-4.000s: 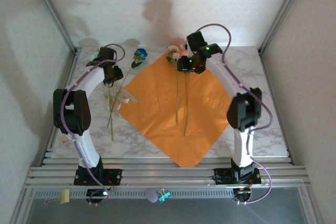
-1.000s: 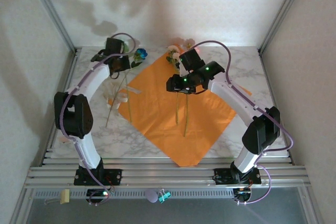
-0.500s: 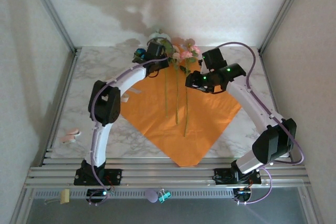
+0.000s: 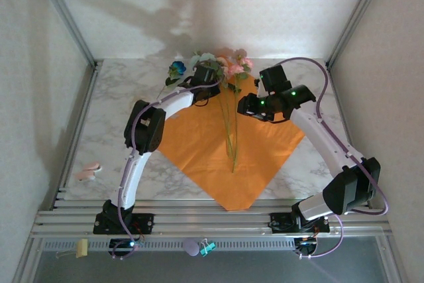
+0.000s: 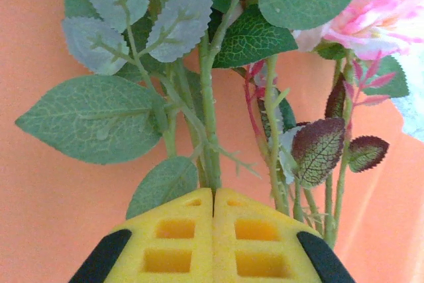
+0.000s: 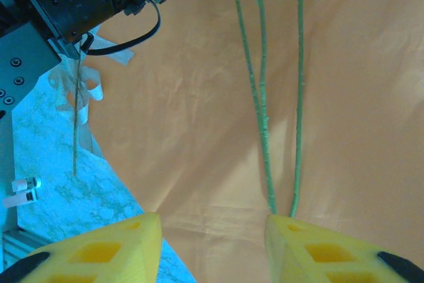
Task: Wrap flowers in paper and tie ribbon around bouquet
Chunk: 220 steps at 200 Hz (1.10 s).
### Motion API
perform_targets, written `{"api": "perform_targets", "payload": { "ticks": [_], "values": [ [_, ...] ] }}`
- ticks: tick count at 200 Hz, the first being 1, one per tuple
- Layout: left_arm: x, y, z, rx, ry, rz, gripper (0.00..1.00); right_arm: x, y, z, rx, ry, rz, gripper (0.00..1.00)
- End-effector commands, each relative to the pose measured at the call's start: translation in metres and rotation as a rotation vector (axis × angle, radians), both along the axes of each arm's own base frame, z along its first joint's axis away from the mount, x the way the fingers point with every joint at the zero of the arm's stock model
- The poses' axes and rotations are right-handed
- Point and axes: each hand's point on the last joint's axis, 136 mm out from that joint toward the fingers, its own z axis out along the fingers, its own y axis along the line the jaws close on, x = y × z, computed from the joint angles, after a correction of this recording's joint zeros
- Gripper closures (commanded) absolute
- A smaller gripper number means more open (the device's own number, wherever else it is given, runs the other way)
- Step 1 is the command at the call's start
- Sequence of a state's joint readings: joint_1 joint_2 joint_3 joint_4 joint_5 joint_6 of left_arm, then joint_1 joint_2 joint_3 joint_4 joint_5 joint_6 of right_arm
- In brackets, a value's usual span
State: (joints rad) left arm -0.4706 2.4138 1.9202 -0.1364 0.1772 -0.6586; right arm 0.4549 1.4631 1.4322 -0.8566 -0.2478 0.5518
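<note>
The orange paper lies as a diamond in the middle of the table. Pink and whitish flowers have their heads at its far corner, with their thin stems running down it close together. My left gripper is shut on one leafy green stem just below the leaves, with a pink bloom beside it. A blue flower lies apart on the marble at the left. My right gripper hangs open above the paper, with the stems near its right finger. The cream ribbon lies off the paper's left edge.
The metal frame posts and the walls close in the marble table. A small pale clip lies at the left near the front. Two clips hang on the front rail.
My left arm has swung right with the whitish flower, bringing its stem against the two on the paper. My right gripper has drawn back a little to the right, still open.
</note>
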Motion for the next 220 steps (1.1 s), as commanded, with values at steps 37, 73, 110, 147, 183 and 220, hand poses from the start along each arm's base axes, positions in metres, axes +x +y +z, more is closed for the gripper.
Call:
{"api": "perform_targets", "payload": {
  "ticks": [37, 73, 110, 147, 183, 220],
  "values": [
    [-0.005, 0.022, 0.050, 0.083, -0.056, 0.030, 0.50, -0.004, 0.000, 0.001, 0.023, 0.012, 0.006, 0.52],
    [-0.018, 0.067, 0.113, 0.199, -0.125, 0.075, 0.39, 0.000, 0.002, 0.007, 0.021, -0.012, 0.014, 0.51],
    [-0.031, 0.154, 0.096, 0.339, 0.014, 0.018, 0.50, 0.006, 0.007, 0.006, 0.019, -0.020, 0.045, 0.51],
    [-0.042, 0.230, 0.032, 0.627, 0.198, -0.057, 0.53, 0.009, 0.017, 0.012, 0.038, -0.030, 0.069, 0.51],
    [-0.036, 0.258, -0.006, 0.649, 0.241, -0.042, 0.47, 0.010, 0.024, 0.017, 0.046, -0.027, 0.083, 0.51],
    [-0.031, 0.257, -0.019, 0.682, 0.207, -0.084, 0.45, 0.005, 0.028, 0.023, 0.057, -0.023, 0.085, 0.51]
  ]
}}
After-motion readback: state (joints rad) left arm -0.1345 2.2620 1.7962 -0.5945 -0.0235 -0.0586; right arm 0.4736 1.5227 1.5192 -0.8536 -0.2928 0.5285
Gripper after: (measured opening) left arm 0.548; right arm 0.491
